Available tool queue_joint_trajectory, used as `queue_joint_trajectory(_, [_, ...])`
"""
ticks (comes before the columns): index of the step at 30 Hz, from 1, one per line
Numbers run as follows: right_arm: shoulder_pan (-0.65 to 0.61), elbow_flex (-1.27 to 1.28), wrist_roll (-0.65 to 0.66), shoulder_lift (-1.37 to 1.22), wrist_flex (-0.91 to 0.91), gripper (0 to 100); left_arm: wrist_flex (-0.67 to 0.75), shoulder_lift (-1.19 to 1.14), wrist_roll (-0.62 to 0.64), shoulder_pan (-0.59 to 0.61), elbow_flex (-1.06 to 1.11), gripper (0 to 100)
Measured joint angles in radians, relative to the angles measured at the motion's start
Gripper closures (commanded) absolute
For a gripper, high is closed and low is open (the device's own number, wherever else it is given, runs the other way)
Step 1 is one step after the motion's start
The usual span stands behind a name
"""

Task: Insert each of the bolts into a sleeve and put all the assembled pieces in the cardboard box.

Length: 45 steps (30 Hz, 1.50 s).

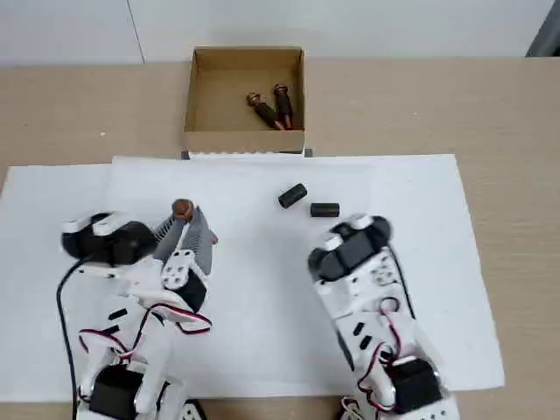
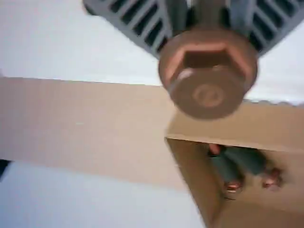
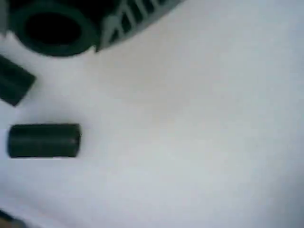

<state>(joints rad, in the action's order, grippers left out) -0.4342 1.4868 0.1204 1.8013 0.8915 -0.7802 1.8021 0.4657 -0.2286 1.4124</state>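
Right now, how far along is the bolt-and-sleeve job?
Done: two assembled pieces lie in the cardboard box. In hand: the left gripper holds a bolt and the right gripper holds a sleeve; they are not yet joined. Left: mate that pair and box it. Two loose sleeves lie on the white paper.

The left arm (image 1: pixel 131 262) is bent at the near left of the table with its wrist turned inward, and the left gripper (image 1: pixel 184 220) is raised off the surface, its grey fingers (image 1: pixel 203 233) clamped around a bolt (image 1: pixel 182 208) whose head points up. The right arm (image 1: pixel 367 280) stretches forward and low, its white wrist bowed over its own front end. The right gripper (image 3: pixel 52 19) is pinched on a black sleeve (image 3: pixel 47 29), seen end-on.
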Motion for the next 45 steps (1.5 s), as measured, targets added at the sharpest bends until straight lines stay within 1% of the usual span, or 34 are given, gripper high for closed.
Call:
queue_joint_trajectory(5, [-0.101,0.078,0.0,0.0,-0.1,99.7,0.055,0.002,0.089,-0.118,0.0,100])
queue_joint_trajectory(7, [-0.137,0.101,0.0,0.0,-0.137,99.7,0.087,0.002,0.132,-0.153,0.0,100])
queue_joint_trajectory(10, [-0.172,0.121,0.0,0.005,-0.176,99.7,0.127,0.002,0.16,-0.192,0.018,100])
queue_joint_trajectory(20, [-0.19,0.123,0.0,0.003,-0.192,99.6,0.278,0.002,0.163,-0.199,0.14,100])
queue_joint_trajectory(26, [-0.229,0.123,0.0,0.003,-0.192,99.6,0.344,0.002,0.163,-0.199,0.201,100])
queue_joint_trajectory(34, [-0.229,0.123,0.005,0.003,-0.192,99.6,0.345,0.002,0.163,-0.199,0.204,100])
queue_joint_trajectory(38, [-0.229,0.123,0.055,0.003,-0.192,99.6,0.345,0.002,0.163,-0.236,0.204,100])
queue_joint_trajectory(41, [-0.229,0.124,0.081,0.003,-0.238,99.6,0.341,0.002,0.16,-0.267,0.204,100])
queue_joint_trajectory(45, [-0.221,0.15,0.101,0.002,-0.288,99.6,0.338,0.003,0.158,-0.269,0.203,100])
